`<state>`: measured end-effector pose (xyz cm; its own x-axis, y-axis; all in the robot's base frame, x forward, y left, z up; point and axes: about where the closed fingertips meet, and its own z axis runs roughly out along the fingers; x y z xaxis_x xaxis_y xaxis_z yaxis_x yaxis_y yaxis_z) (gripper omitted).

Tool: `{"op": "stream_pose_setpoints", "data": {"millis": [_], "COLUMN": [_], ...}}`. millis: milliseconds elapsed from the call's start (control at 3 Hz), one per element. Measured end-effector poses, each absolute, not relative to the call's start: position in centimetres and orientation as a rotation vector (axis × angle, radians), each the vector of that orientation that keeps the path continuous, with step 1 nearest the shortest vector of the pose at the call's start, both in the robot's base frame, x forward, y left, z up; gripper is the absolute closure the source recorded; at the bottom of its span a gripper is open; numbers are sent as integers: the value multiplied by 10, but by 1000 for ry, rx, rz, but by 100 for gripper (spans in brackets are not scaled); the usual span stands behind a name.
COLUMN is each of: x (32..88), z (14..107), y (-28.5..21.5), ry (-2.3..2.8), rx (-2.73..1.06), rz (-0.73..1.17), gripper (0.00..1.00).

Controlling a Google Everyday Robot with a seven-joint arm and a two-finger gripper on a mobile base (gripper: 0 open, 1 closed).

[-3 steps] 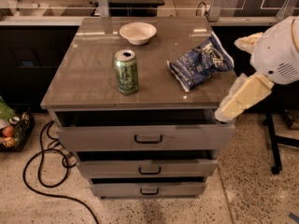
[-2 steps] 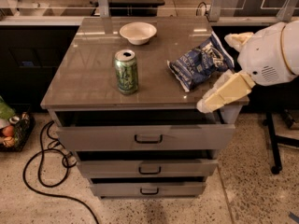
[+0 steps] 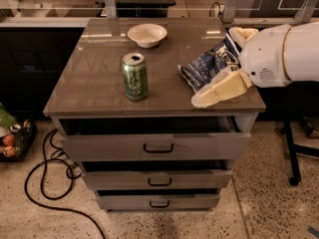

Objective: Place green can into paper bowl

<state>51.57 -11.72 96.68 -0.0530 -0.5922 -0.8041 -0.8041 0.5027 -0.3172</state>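
Near the middle of the grey-brown tabletop (image 3: 92, 86), a little toward its left and front edges, the green can (image 3: 134, 76) stands upright, its silver top and pull tab facing up. Well behind it, close to the back edge, sits the paper bowl (image 3: 147, 34), off-white, right way up and apart from the can. Toward the right edge lies a crumpled blue and white snack bag (image 3: 205, 67).

At the front right corner the gripper (image 3: 212, 94) hangs well above the tabletop, a pale cream wedge pointing left and down, just in front of the snack bag and well apart from the can. The claw is apart. Behind it the white rounded arm housing (image 3: 279, 49) reaches in from the right.

Below the top are 3 drawers with dark handles; the top drawer (image 3: 154, 146) is pulled out a little. A black cable (image 3: 42, 180) loops on the speckled floor at left.
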Motion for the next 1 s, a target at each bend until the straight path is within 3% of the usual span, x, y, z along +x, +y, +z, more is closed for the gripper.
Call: {"op": "stream_pose_setpoints", "data": {"millis": [1000], "x": [566], "z": [932], "y": [-77], "ry": [1665], "rx": [-1073], "rz": [378], "gripper": [0]}}
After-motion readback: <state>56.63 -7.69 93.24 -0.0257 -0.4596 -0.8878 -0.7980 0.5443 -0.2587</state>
